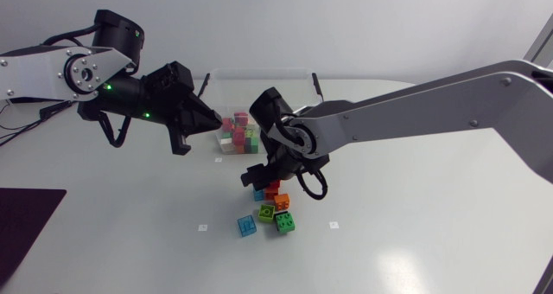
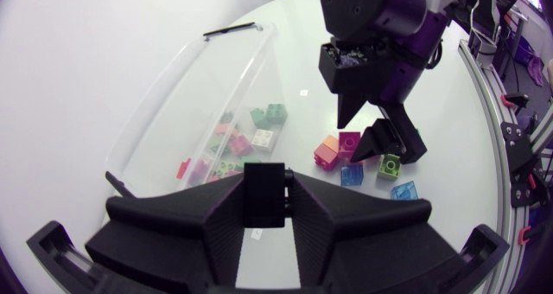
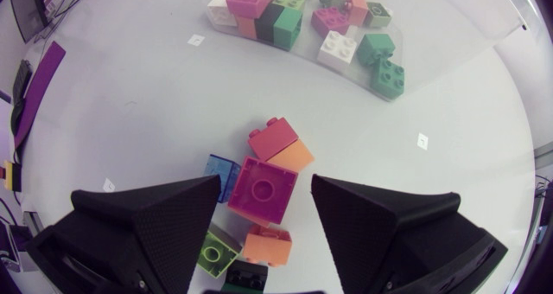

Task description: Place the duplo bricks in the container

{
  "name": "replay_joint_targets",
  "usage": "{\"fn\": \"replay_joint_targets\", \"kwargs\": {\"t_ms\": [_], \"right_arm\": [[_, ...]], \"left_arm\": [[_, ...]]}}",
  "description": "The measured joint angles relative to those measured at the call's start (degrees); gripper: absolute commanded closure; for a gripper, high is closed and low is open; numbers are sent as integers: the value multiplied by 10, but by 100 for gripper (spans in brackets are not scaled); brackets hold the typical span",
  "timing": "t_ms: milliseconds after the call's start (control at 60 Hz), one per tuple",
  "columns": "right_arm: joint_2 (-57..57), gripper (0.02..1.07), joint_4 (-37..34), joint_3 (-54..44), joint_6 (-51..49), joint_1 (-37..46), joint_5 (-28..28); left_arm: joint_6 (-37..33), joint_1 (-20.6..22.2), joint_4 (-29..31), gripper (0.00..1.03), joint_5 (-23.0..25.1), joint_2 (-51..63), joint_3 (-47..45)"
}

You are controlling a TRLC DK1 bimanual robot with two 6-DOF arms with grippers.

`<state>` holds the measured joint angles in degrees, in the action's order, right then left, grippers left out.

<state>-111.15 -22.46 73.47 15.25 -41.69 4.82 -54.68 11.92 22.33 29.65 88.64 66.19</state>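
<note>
The container (image 2: pixel 164 104) — its near end — hides behind the left gripper (image 2: pixel 263 194), and the frame cuts a dark brick (image 3: pixel 246 277).

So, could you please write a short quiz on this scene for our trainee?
1. True or false: the right tool is shut on the magenta brick.
2. The left tool is: A) over the loose pile; B) close to the container; C) shut on a green brick.
3. Fill in: the translucent blue brick lies on the ___, not in the container.

Key: 1 false, since the tool is open with a finger on either side of the brick; 2 B; 3 table.
</note>
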Motion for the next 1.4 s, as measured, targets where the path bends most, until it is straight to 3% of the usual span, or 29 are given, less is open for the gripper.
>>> {"fn": "replay_joint_targets", "kwargs": {"t_ms": [233,367,650,867,933,967,1033,1050,1100,1400], "right_arm": [[-12,55,4,0,0,0,2],[-12,70,16,0,0,1,6],[-2,70,18,-8,0,1,11],[73,70,0,-27,-3,8,14],[102,70,-3,-27,-5,16,14],[117,70,-6,-27,-5,22,15],[140,70,-16,-27,-10,34,15],[144,70,-18,-27,-11,38,15],[153,70,-25,-24,-16,48,15],[156,70,-50,59,-24,86,15]], "left_arm": [[90,-3,-108,81,1,-10,-3],[137,0,-150,81,1,-9,-3],[202,9,-190,81,-26,45,27],[230,15,-194,79,-62,113,88],[233,21,-195,75,-80,130,103],[235,25,-195,66,-89,138,110],[238,31,-197,38,-101,151,116],[239,33,-198,23,-104,153,118],[247,35,-201,5,-111,158,119],[249,36,-218,5,-129,116,79]]}}
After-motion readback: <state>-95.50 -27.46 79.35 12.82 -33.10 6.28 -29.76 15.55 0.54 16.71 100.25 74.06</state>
